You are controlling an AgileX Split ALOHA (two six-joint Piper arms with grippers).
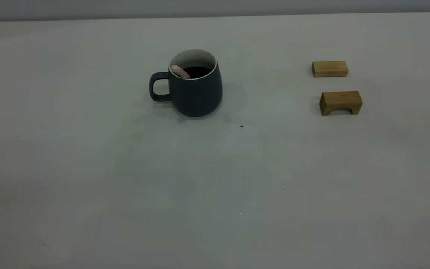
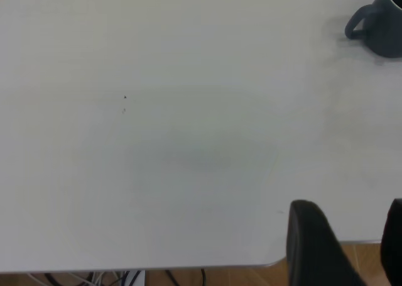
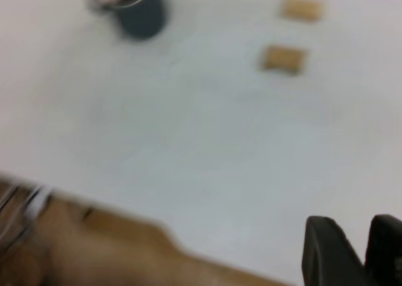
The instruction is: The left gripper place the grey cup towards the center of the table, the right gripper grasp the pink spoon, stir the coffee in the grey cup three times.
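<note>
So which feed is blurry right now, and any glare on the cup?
Right wrist view is smeared: the grey cup and wooden blocks lack edges. Exterior view is sharp, no glare on the cup, soft shadow beside it. Left wrist view is slightly hazy.

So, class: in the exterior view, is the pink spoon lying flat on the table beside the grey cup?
No. The pink spoon stands inside the grey cup, its handle leaning on the rim above the coffee.

Grey cup (image 2: 382, 23) far across the bare table (image 2: 188, 141) from the left end effector (image 2: 348, 245).
</note>
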